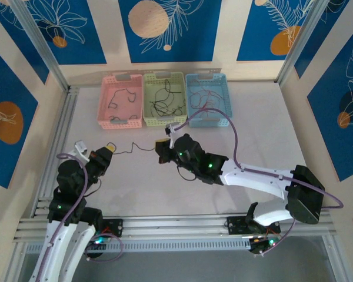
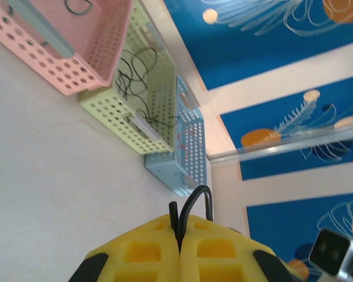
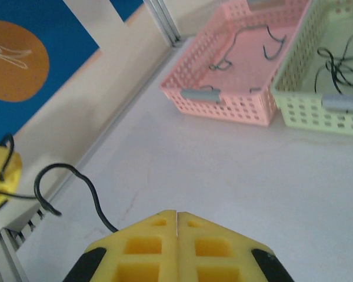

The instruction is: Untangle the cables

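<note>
White table (image 1: pixel 259 141), three baskets (image 1: pixel 162 121)

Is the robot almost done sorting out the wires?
Nearly, it seems. Loose wires lie in the pink basket, green basket and blue basket. The left gripper and right gripper pinch one black cable in their fingers, stretched between them. It is not in a basket yet.

Thin black cable (image 1: pixel 144 147) stretched wavy between left end effector (image 1: pixel 108 147) and right end effector (image 1: pixel 162 145).

3 baskets (image 1: pixel 163 121) abreast behind, cable (image 1: pixel 144 148) spanning left claw (image 1: pixel 109 149) to right claw (image 1: pixel 161 144)
</note>
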Tool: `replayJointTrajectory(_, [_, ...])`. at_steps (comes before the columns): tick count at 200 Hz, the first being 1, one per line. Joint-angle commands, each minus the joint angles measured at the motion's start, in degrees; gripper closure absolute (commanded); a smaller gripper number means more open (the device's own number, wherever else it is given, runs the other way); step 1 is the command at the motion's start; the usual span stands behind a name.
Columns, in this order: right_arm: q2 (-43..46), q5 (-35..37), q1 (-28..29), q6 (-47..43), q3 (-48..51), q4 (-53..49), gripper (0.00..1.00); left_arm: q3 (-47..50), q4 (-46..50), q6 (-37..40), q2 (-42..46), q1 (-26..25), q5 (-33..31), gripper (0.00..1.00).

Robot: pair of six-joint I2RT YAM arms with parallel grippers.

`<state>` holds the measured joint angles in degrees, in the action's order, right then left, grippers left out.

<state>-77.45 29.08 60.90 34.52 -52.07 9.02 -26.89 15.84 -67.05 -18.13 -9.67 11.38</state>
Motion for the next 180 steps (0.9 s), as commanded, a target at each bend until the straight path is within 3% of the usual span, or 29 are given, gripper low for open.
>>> replayJointTrajectory(1, [2.7, 6.8, 0.5, 2.9, 2.0, -7.8, 1.00, 0.3, -3.6, -2.3, -0.6, 0.3, -10.9, 1.00])
replayJointTrajectory(51, [3.9, 11.5, 2.4, 2.0, 4.6, -9.9, 1.00, -0.6, -5.8, -0.8, -3.5, 0.4, -11.2, 1.00])
replayJointTrajectory(82, [4.4, 9.8, -0.7, 1.2, 4.4, -7.1, 1.00, -1.7, -6.4, 1.4, -6.5, 0.4, -6.4, 1.00])
replayJointTrajectory(93, [3.8, 9.4, -2.5, -0.1, 3.2, -5.8, 1.00, -2.3, -6.7, 2.4, -8.0, 0.3, -4.3, 0.88])
replayJointTrajectory(115, [2.1, 7.6, -7.5, -0.7, 0.1, -5.6, 1.00, -3.9, -5.8, 4.1, -9.5, 0.4, -2.1, 0.43])
replayJointTrajectory(126, [0.9, 7.1, -10.1, -1.0, -1.2, -4.9, 1.00, -5.6, -1.9, 5.5, -9.6, 0.4, -3.3, 0.29])
replayJointTrajectory(139, [-1.2, 6.1, -13.2, -1.1, -3.5, -5.0, 1.00, -7.1, 2.1, 7.7, -9.1, 0.4, -4.8, 0.22])
replayJointTrajectory(180, [-15.5, 8.6, -22.0, 0.6, -16.8, -9.0, 1.00, -7.3, 6.8, 11.3, -7.3, 0.4, -3.7, 0.22])
